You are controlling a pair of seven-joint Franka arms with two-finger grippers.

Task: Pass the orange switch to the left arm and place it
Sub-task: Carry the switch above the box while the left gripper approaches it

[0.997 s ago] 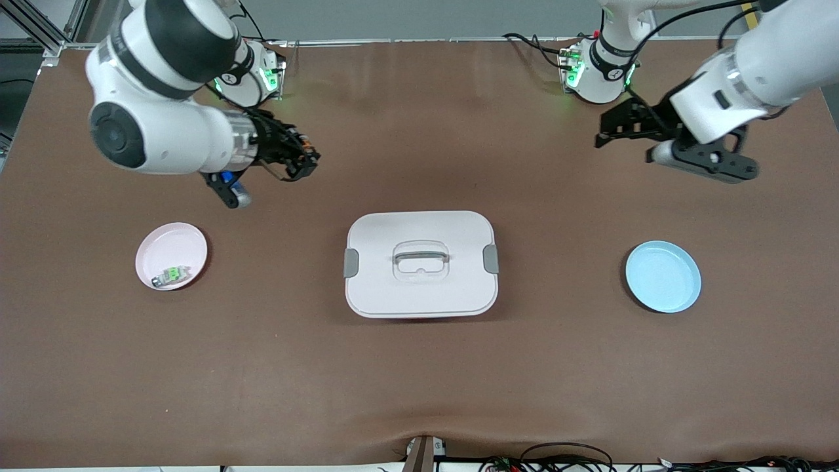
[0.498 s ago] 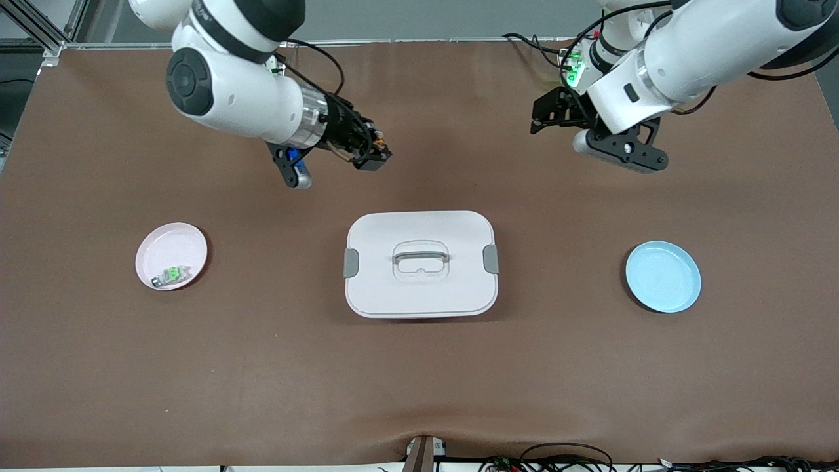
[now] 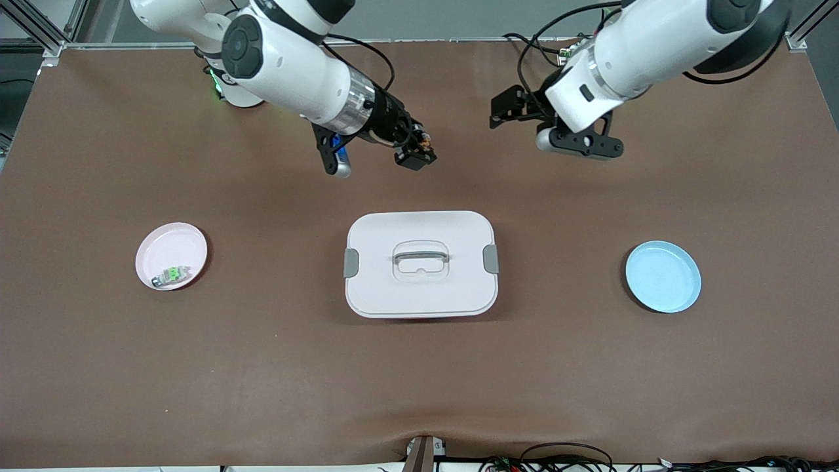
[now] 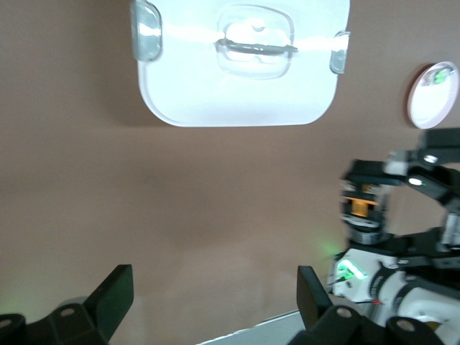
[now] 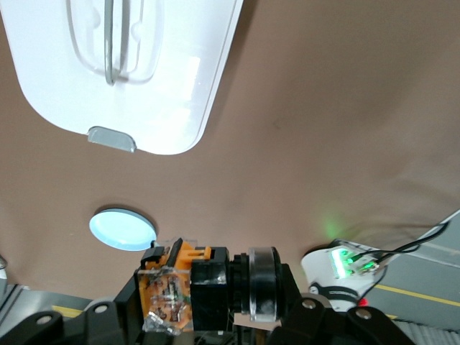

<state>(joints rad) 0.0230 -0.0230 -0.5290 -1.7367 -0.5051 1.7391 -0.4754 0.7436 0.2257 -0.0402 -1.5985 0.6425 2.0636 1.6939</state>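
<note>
My right gripper [image 3: 415, 155] is shut on the orange switch [image 3: 424, 139] and holds it in the air over bare table between the box [image 3: 419, 262] and the robots' bases. In the right wrist view the switch [image 5: 188, 284] is clamped between the fingers, black body with an orange, clear-cased end. My left gripper [image 3: 499, 111] is open and empty, a short way from it toward the left arm's end, pointing at it. The left wrist view shows its spread fingers [image 4: 109, 300], the box [image 4: 237, 72] and the switch [image 4: 359, 208] in the other gripper.
A pink plate [image 3: 172, 244] holding a small green-and-clear component [image 3: 172, 274] lies toward the right arm's end. An empty blue plate [image 3: 663, 276] lies toward the left arm's end. The white box sits mid-table between them, lid latched.
Both arms have swung in from the table's ends toward the middle, toward each other. The right gripper has carried the switch along; the left gripper has stayed open.
</note>
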